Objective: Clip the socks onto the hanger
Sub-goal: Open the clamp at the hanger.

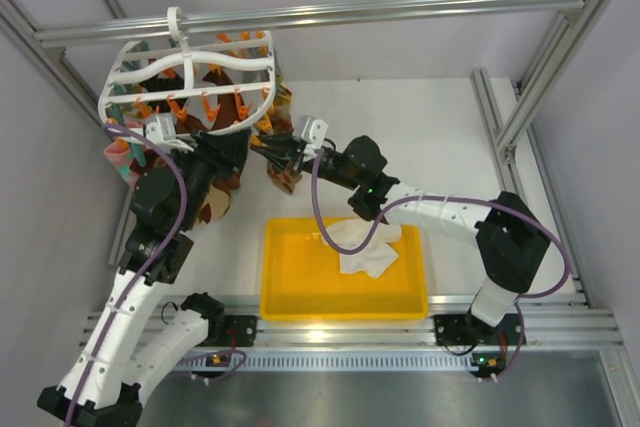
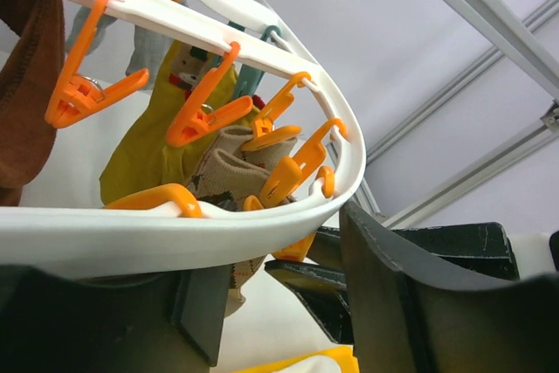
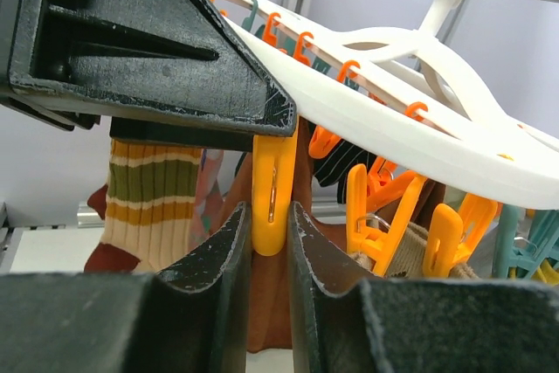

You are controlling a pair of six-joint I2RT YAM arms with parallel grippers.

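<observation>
My right gripper [image 3: 271,216] is squeezed nearly closed on an orange clip [image 3: 272,183] hanging under the white rim of the hanger [image 3: 419,146]. My left gripper [image 1: 222,142] is up against that same rim with its jaws apart, though from its wrist view I cannot tell whether it really has hold of the rim. The socks [image 1: 365,247] hang from clips on the hanger, close to both grippers
</observation>
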